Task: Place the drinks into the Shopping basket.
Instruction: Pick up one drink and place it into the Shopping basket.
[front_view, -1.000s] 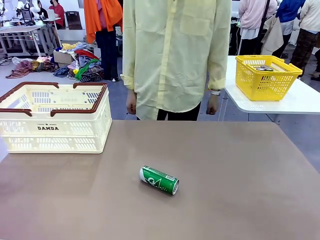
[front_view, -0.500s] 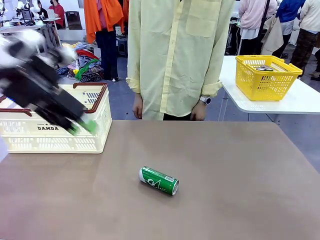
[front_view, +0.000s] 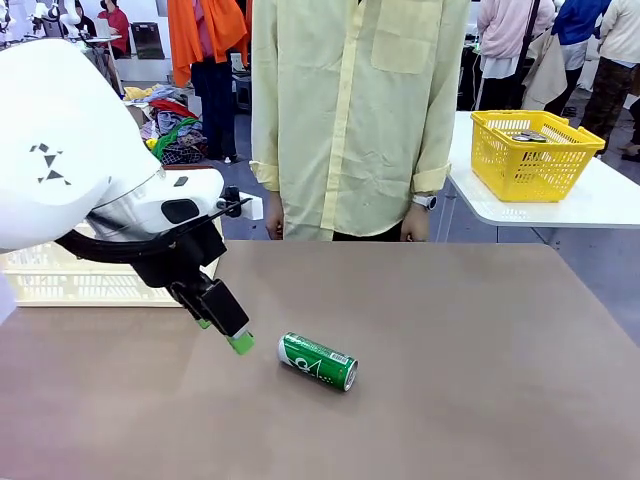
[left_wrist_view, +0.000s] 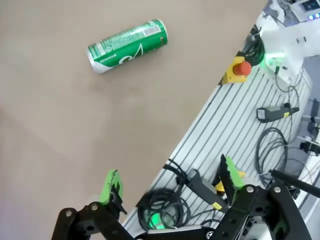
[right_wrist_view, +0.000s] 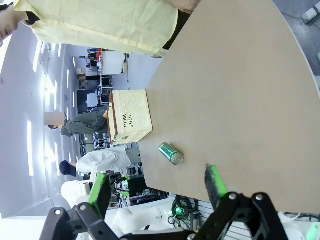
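One of the drinks, a green can (front_view: 318, 361) with white lettering, lies on its side near the middle of the brown table. My left gripper (front_view: 224, 333) hangs open just left of it, tilted down toward the tabletop. In the left wrist view the can (left_wrist_view: 127, 46) lies well ahead of the open left gripper (left_wrist_view: 170, 180), with nothing between the fingers. My left arm covers most of the Shopping basket (front_view: 60, 282), a cream slotted crate at the far left. The right wrist view shows the can (right_wrist_view: 171, 153), the Shopping basket (right_wrist_view: 131, 116) and my open, empty right gripper (right_wrist_view: 157, 189).
A person in a pale yellow shirt (front_view: 355, 110) stands at the far edge, hands down at their sides. A yellow mesh basket (front_view: 533, 152) sits on a white side table (front_view: 600, 205) at the back right. Bare tabletop stretches right of the can.
My left arm has swung in from the left, passing over the crate and coming down beside the can. The can has not moved.
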